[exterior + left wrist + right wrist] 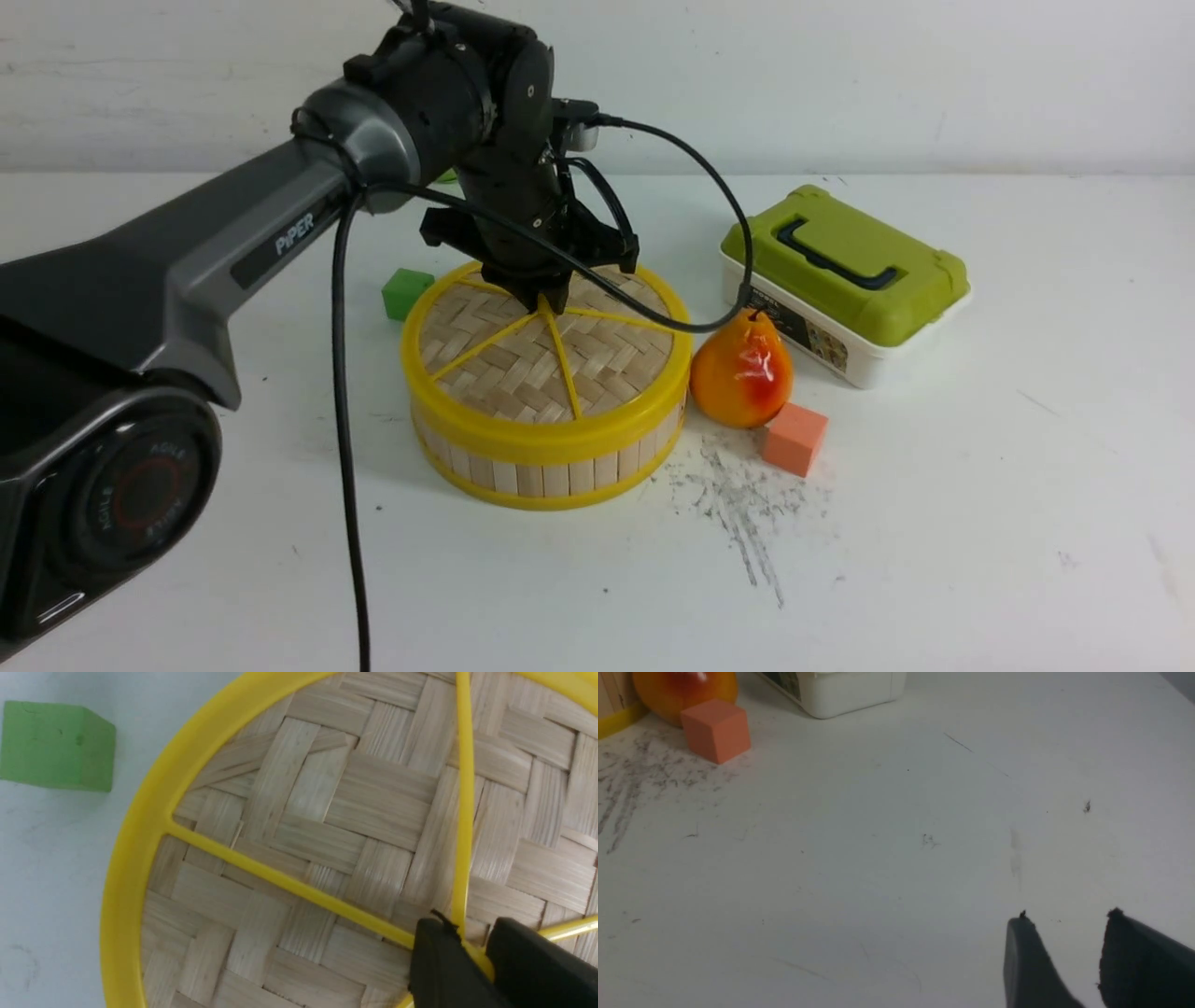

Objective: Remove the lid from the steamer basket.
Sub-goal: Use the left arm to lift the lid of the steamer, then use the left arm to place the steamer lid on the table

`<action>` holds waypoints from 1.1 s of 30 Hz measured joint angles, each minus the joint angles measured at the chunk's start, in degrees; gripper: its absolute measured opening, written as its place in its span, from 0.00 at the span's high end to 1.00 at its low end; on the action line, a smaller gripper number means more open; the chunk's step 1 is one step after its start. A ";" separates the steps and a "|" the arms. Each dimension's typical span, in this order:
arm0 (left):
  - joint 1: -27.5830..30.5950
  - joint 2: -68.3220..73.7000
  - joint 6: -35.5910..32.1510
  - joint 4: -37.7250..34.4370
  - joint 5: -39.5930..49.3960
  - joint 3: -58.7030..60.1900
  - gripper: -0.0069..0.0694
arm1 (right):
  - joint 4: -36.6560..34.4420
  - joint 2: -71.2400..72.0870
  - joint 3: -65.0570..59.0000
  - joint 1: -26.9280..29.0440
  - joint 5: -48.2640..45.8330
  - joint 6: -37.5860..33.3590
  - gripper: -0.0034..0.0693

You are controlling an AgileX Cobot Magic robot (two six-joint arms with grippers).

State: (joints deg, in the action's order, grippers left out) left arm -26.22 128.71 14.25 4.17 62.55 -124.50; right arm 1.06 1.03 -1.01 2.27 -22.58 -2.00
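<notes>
Left gripper (pixel 472 961) at centre of woven bamboo lid (pixel 504 373), fingers closed on yellow spokes where they meet. Lid seated level on steamer basket (pixel 530 478), no gap noted at near rim. Basket on table (pixel 934 560), just beside red-and-orange pear (pixel 742 369). Right gripper (pixel 1073 947) apart from lid, jaws open, nothing between them. Step in hand, as judged: securing grip, lift pending. Next move calls for straight, level raise until rim clears basket, then shift sideways to set-down spot.
</notes>
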 joint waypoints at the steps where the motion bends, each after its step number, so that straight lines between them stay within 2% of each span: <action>1: 0.00 -0.15 0.00 -0.04 0.16 -0.04 0.77 | 0.00 0.00 0.00 0.00 0.00 0.00 0.62; 8: 0.00 -4.66 0.00 0.05 0.31 0.02 0.77 | 0.00 0.00 0.00 0.00 0.00 0.00 0.62; 15: 0.49 -17.96 -2.32 6.46 2.59 0.02 0.77 | 0.00 0.00 0.00 0.00 0.00 0.00 0.62; 18: 2.06 -21.91 -2.58 7.11 3.35 0.02 0.77 | 0.00 0.00 0.00 0.00 0.00 0.00 0.62; 25: 13.27 -29.05 -2.82 7.62 8.50 1.68 0.77 | 0.00 0.00 0.00 0.00 0.00 0.00 0.62; 28: 17.83 -30.28 -3.61 5.54 8.11 8.60 0.77 | 0.00 0.00 0.00 0.00 0.00 0.00 0.62; 30: 20.04 -30.46 -3.92 2.99 5.83 15.51 0.77 | 0.00 0.00 0.00 0.00 0.00 0.00 0.62; 33: 22.23 -30.05 -2.79 0.96 -2.32 26.91 0.77 | 0.00 0.00 0.00 0.00 0.00 0.00 0.62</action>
State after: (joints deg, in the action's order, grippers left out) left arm -3.99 98.67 11.46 5.12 60.23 -97.59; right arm 1.06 1.03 -1.01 2.27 -22.58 -2.00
